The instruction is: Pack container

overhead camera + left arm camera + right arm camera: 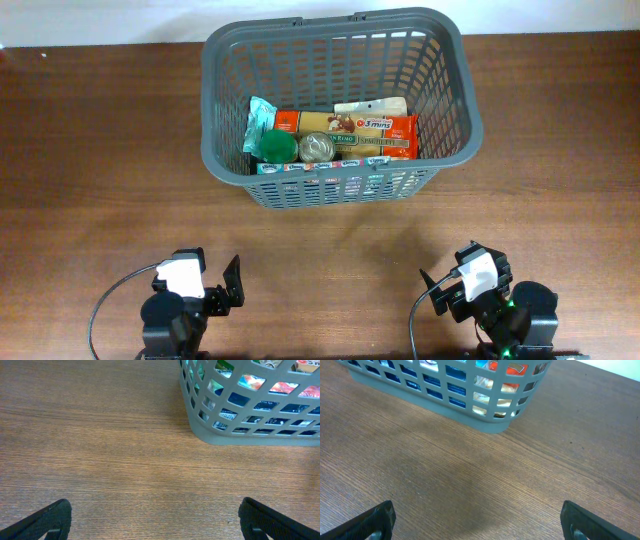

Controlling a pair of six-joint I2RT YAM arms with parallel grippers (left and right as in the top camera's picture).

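Observation:
The dark grey slotted container [225,110] stands at the far middle of the table. It holds a red pasta box [350,130], a green-lidded jar [273,147], a silver can [318,148], a teal packet [258,120] and a long box [335,165] along its near wall. Its near corner shows in the left wrist view [200,430] and in the right wrist view [485,422]. My left gripper [155,520] is open and empty at the near edge. My right gripper [477,520] is open and empty at the near edge.
A brown wooden table [100,180] spreads between the container and both arms. A pale wall strip [100,20] runs beyond the table's far edge. A black cable [105,300] loops beside the left arm.

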